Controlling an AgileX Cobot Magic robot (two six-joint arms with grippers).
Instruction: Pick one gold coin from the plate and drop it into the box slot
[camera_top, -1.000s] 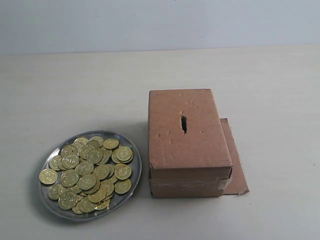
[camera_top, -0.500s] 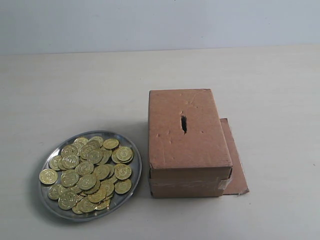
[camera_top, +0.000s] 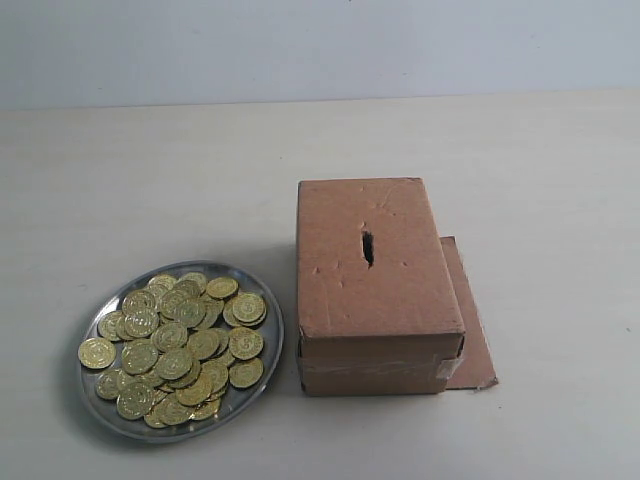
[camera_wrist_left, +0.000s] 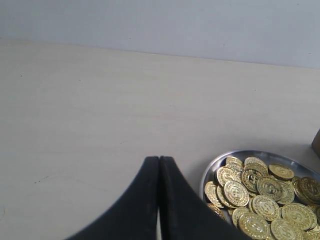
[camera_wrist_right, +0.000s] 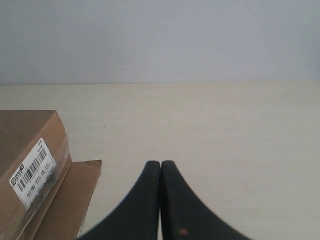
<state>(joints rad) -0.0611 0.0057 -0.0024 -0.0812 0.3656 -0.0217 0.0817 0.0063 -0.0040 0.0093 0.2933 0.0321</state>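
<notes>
Dozens of gold coins lie heaped in the plate (camera_top: 272, 350), overlapping one another; one gold coin (camera_top: 96, 352) sits out on the plate's left rim in the exterior view; none is gripped by either tool. The plate rests on the pale worktop (camera_top: 150, 180), just beside the box (camera_top: 380, 290) and to its left. The box stands flat, its dented top face up; the box slot (camera_top: 368, 247), a short dark slit, sits in the middle of that face with nothing in it. Clear tape (camera_top: 375, 365) runs round the box's lower edge; a flat cardboard flap (camera_top: 470, 330) sticks out from under its right side and lies on the worktop.

The left tool (camera_wrist_left: 159, 162) has its two black fingers pressed together, pinching nothing; the plate and its coins show close beside it in the left wrist view. The right tool (camera_wrist_right: 160, 164) is likewise pressed together and empty; in its wrist view it is near the flap, apart from the box, whose end face bears a white barcode label (camera_wrist_right: 32, 172).
</notes>
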